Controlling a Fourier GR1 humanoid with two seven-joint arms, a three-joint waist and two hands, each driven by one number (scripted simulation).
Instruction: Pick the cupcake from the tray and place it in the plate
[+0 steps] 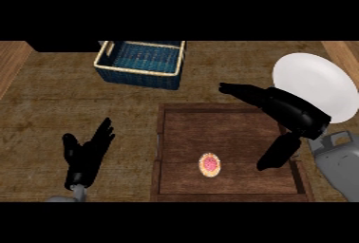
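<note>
A small cupcake (209,164) with pink topping lies on the brown wooden tray (231,128), near its front middle. A white plate (316,85) lies at the right, behind the tray. My right hand (291,111) hovers over the tray's right rear part, open, fingers stretched to the left and thumb hanging down toward the tray's right side. It is apart from the cupcake and holds nothing. My left hand (88,152) rests open at the lower left, fingers up, left of the tray.
A blue woven basket (140,64) with a pale rim stands at the back, left of centre. Wooden borders run along the counter's left (10,66) and right edges.
</note>
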